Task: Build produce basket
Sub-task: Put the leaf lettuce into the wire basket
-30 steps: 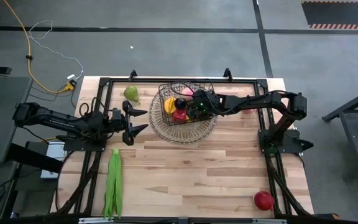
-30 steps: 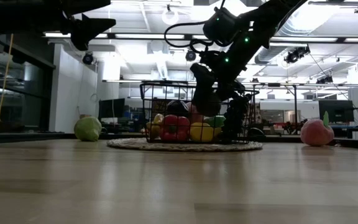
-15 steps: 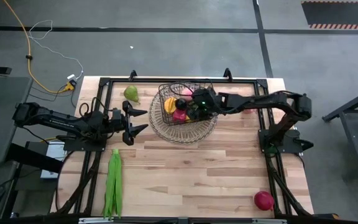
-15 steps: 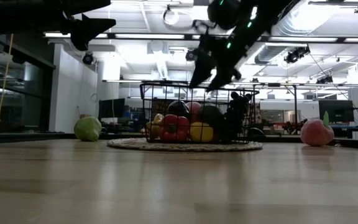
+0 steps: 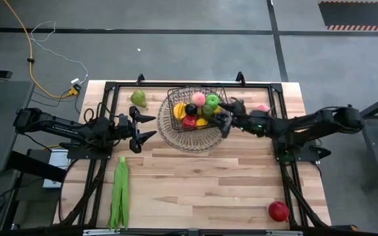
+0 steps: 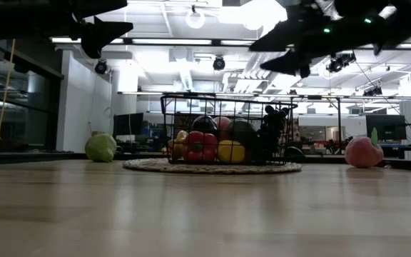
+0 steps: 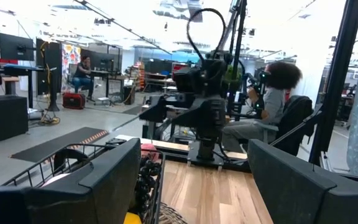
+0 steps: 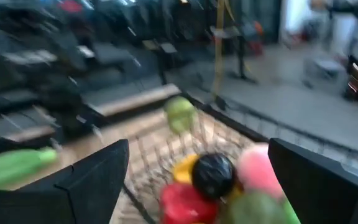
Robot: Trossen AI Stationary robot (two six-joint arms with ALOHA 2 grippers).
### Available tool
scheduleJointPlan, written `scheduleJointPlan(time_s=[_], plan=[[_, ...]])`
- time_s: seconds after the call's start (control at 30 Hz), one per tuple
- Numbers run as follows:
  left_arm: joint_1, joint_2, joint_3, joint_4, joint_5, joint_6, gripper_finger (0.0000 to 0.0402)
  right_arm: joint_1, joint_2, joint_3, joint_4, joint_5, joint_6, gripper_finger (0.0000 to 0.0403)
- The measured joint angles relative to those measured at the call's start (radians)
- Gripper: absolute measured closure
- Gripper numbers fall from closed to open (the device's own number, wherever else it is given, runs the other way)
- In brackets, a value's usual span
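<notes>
My right fingers [image 5: 223,118] stand apart and empty, raised above the basket [image 5: 195,118], at its rim on my side. Ahead of them, down inside it, sit a green apple [image 5: 212,101], a pink piece [image 5: 198,98], a dark round fruit [image 5: 191,109], perhaps grapes, a red one [image 5: 189,120] and yellow ones. My left fingers [image 5: 144,126] are spread wide too, holding nothing, hovering just beside the basket's other side. Long green pods [image 5: 119,191] lie on the desk [image 5: 202,177] toward its near edge.
</notes>
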State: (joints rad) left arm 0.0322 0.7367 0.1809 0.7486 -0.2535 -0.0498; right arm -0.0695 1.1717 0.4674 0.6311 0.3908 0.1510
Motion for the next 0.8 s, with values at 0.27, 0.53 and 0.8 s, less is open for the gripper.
scheduleJointPlan(time_s=[0.27,0.53,0.8], plan=[[0.000,0.000,0.000,0.003,0.000,0.001,0.0115,-0.002,-0.035,-0.138,0.231,-0.211,-0.077,0.0029],[0.000,0.000,0.000,0.004,-0.004,0.000,0.0115,-0.002,-0.035,-0.135,0.227,-0.247,-0.098,0.0029],[0.000,0.000,0.000,0.004,-0.004,0.001,0.0115,-0.002,-0.035,-0.134,0.227,-0.247,-0.107,0.0029]])
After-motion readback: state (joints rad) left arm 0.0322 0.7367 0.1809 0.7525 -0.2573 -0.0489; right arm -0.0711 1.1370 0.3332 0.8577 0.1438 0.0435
